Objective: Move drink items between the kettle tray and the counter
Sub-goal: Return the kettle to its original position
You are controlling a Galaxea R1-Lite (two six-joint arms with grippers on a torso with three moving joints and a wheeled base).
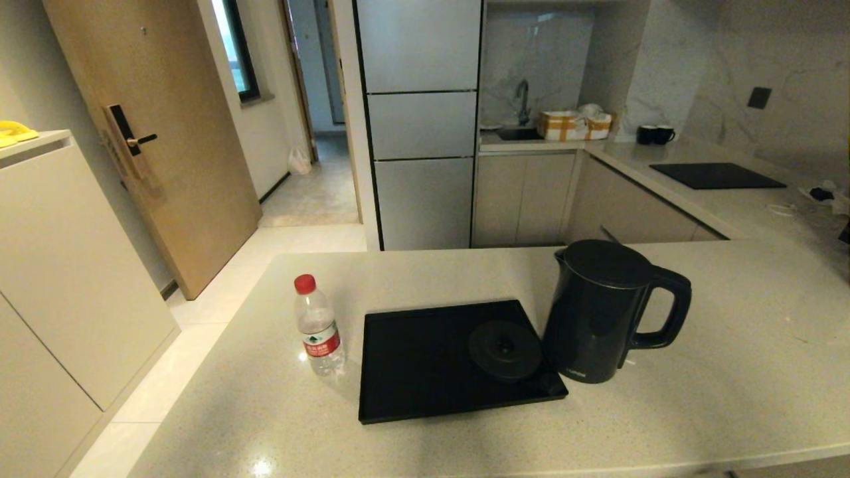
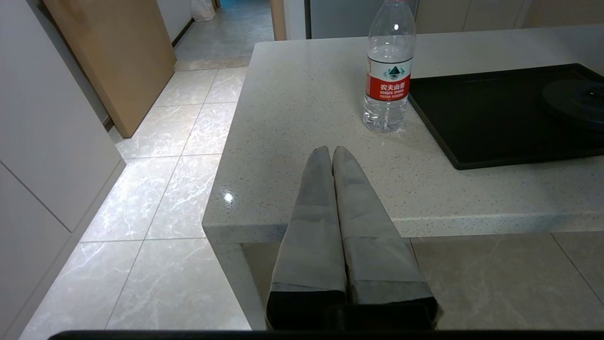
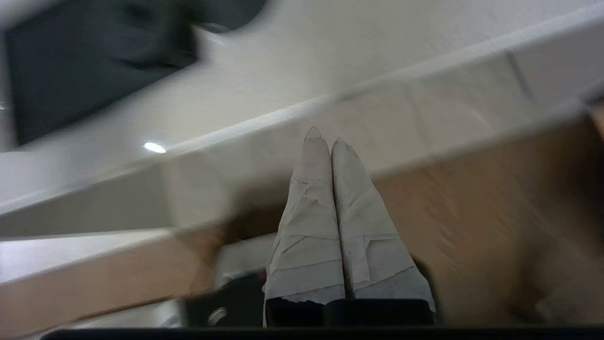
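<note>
**Both end effectors pressed together, clear of the counter's drink items**

Nearest the lens in the left wrist view, the left end effector (image 2: 332,152) has its two grey-wrapped fingers (image 2: 314,208) pressed together with nothing between them. It sits at the near edge of the counter (image 2: 292,94), its tips over the stone and pointing toward the water bottle (image 2: 388,71), well short of touching it.

Similarly, the right end effector (image 3: 325,134) has its tape-wrapped fingers (image 3: 306,212) closed on nothing. It is above the counter's height, off the near edge; the right wrist view is blurred, showing only the pale edge and a dark shape beyond.

From the head view neither arm is visible. The water bottle (image 1: 318,327), clear with a red cap and red label, stands upright on the counter (image 1: 730,372) just beside the left side of the kettle tray (image 1: 412,372). On the flat, glossy black tray only the round base disc (image 1: 505,350) rests, near its right end. The kettle (image 1: 601,311), tall, dark and glossy, stands on the counter at the tray's right edge, its loop handle turned to the right.
</note>
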